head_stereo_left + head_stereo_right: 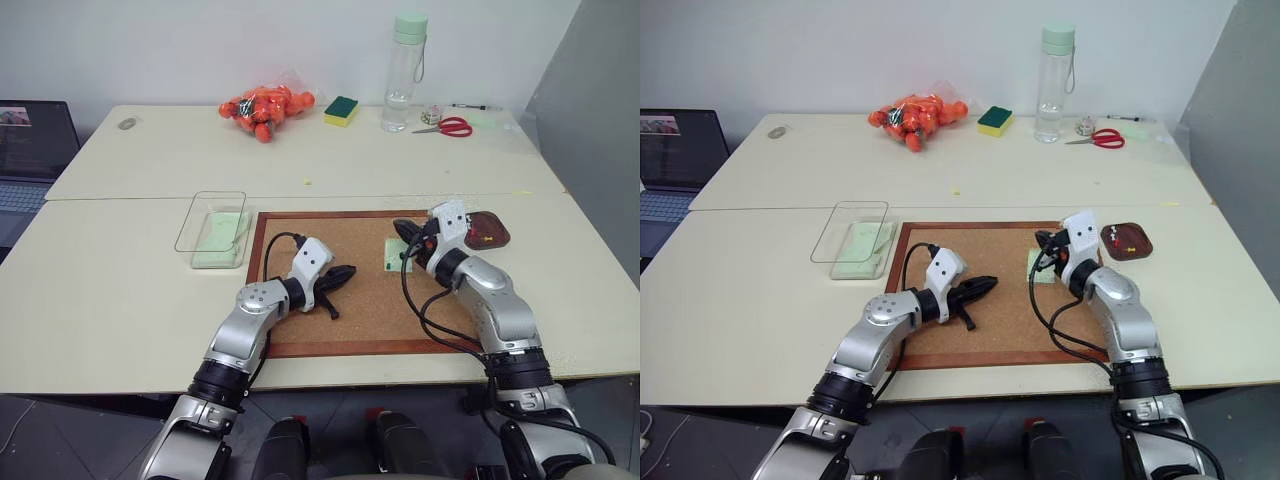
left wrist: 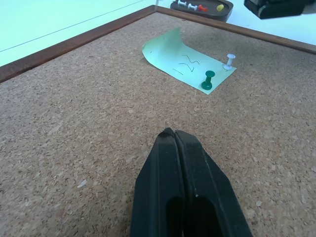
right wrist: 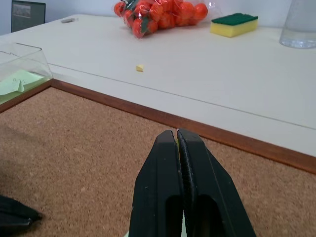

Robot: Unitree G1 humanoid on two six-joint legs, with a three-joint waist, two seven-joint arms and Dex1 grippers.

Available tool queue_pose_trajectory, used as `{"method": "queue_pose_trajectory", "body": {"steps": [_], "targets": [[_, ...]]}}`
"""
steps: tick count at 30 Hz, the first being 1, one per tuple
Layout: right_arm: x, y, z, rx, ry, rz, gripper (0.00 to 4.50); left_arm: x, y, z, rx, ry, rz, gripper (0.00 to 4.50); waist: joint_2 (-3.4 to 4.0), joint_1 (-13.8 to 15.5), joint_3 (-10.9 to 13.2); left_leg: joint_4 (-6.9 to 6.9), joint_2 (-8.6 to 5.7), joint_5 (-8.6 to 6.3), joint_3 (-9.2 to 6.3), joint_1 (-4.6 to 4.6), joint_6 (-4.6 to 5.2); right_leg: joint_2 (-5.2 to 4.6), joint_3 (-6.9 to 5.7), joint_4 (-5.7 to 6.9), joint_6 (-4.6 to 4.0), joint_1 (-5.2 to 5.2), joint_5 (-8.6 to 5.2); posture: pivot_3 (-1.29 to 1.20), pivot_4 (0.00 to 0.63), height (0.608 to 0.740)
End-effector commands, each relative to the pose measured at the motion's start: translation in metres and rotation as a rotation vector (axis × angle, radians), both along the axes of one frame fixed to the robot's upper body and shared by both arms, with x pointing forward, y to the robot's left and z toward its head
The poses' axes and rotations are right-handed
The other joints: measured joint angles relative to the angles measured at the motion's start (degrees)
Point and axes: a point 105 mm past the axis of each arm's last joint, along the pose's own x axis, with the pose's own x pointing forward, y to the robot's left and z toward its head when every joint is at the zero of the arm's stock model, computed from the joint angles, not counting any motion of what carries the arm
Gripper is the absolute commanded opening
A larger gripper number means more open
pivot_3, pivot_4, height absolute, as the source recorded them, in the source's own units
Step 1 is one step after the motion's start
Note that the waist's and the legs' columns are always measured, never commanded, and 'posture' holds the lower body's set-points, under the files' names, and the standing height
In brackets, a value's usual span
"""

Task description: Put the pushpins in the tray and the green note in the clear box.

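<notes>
Closest to us, the left gripper hovers low over the big wood-framed cork board, black fingers pressed shut on nothing. Ahead of its tip lies the pale-green paper note, far edge curling up, long axis running away across the cork. We spot a dark green pushpin and a white pushpin stuck at its near end. The right gripper is closed too, just above the note; whether it pinches anything, we can't tell. The small reddish-brown tray sits partly hidden behind that arm. A clear plastic box lies left of the board.
</notes>
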Motion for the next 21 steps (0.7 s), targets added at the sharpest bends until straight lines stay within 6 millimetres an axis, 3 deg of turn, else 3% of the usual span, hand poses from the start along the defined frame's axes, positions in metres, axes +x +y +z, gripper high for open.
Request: {"method": "queue_pose_trajectory", "body": {"steps": [1,10,21], "targets": [[0.005,-0.017,0.022,0.0,-0.08,-0.086,0.01,-0.007,0.0,-0.02,0.026,0.075,-0.005,0.0,0.0,0.0,0.0,0.0,0.0,0.0,0.0,0.0,0.0,0.0,0.0,0.0,0.0,0.0,0.0,0.0,0.15,0.74],[0.029,-0.092,0.033,-0.033,-0.112,-0.491,0.01,-0.009,-0.002,-0.02,0.021,0.081,-0.014,0.0,0.0,0.0,0.0,-0.01,-0.01,0.0,0.02,0.0,0.0,0.0,0.02,0.0,0.0,-0.01,0.0,0.0,0.15,0.74],[0.042,-0.129,0.023,-0.014,-0.04,-0.659,0.01,-0.011,-0.003,-0.02,0.017,0.086,-0.021,0.0,0.03,-0.2,0.0,-0.02,-0.01,0.0,0.07,0.0,0.0,0.0,0.09,-0.01,0.0,-0.01,0.0,0.0,0.15,0.74]]}}
